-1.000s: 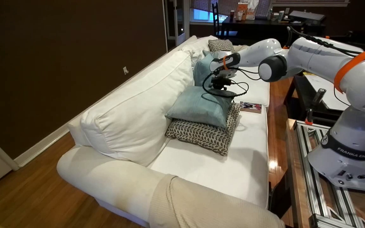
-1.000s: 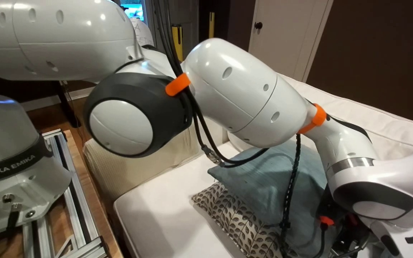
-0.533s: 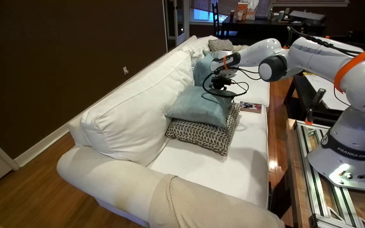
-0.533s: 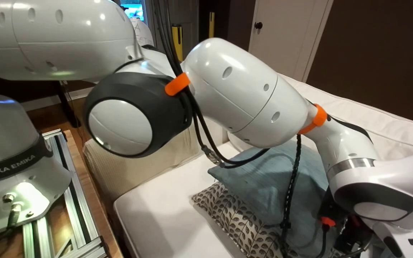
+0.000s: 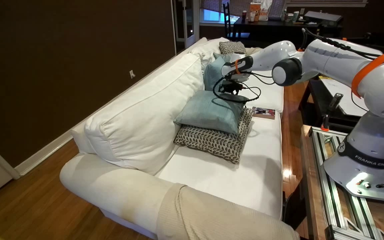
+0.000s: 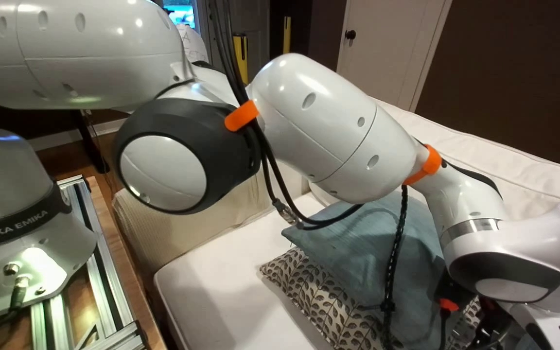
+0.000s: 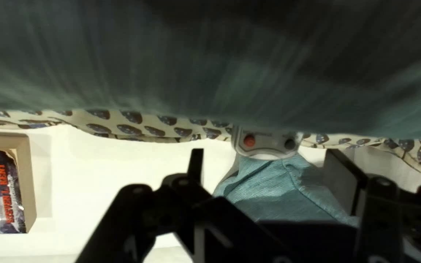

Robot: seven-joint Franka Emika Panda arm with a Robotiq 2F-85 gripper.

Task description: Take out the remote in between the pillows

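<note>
Slippage looks the likeliest failure from here: only the rounded end of a pale remote control (image 7: 268,142), with one red and one dark button, juts out just ahead of the pincer (image 7: 264,157), so there is little to bite on. The pincer stands spread, one finger (image 7: 196,164) to each side of that end in the wrist view, gripping nothing; how deep the tips reach relative to it I cannot tell. Closing too short could nudge the remote control farther in between the light teal-blue throw pillow (image 5: 208,110) above it and the leaf-print throw pillow (image 5: 208,144) below. Closing off-centre might pinch cloth instead, and a pull would then drag a pillow along. The braided cable (image 6: 395,253) hanging near the pincer, over the upper pillow, could also catch.

The pile lies on the seat of a white sofa (image 5: 218,181). Left of the pincer in the wrist view, well apart, is a book (image 7: 2,190) with Steven L. Kent's name on its cover. Past the pincer in an exterior view, another teal-blue pillow (image 5: 213,71) stands against the sofa's back; far beyond it, a dark desk (image 5: 272,26) carries bags (image 5: 264,10) near a window (image 5: 212,16). A dark brown wall (image 5: 78,66) rises behind the sofa.
</note>
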